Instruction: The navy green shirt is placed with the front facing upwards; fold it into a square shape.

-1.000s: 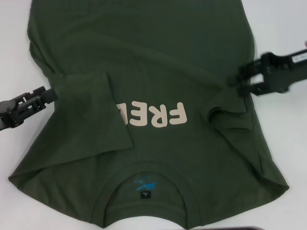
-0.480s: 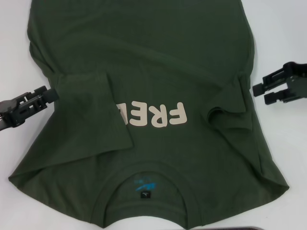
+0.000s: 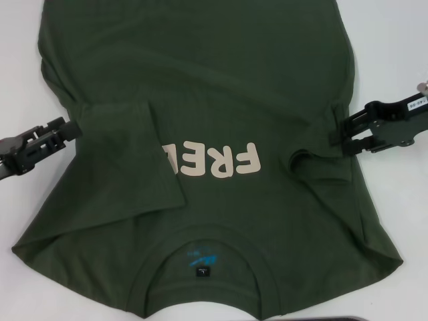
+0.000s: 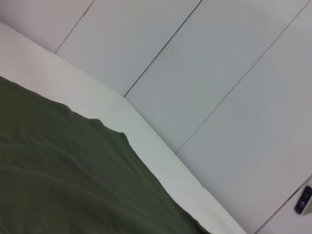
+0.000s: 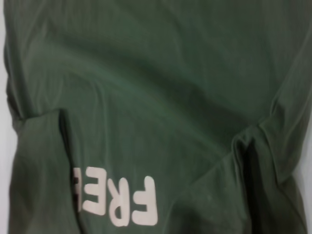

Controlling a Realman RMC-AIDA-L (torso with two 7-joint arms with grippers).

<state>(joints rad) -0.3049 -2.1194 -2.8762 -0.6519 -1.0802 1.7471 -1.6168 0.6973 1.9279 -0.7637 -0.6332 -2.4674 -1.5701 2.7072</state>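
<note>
Head view, navy green shirt (image 3: 200, 87) flat, left fingers (image 3: 67, 128) and right fingers (image 3: 341, 134) touching its edges, grip unclear.

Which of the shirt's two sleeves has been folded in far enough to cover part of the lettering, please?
The sleeve on the robot's left, by the left tool: its edge hides the end of the cream lettering. The other sleeve, by the right tool, stops short of the letters.

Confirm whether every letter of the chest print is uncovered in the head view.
No: on the navy green shirt, the left sleeve is folded over the print, leaving only "FRE" and part of another letter.
</note>
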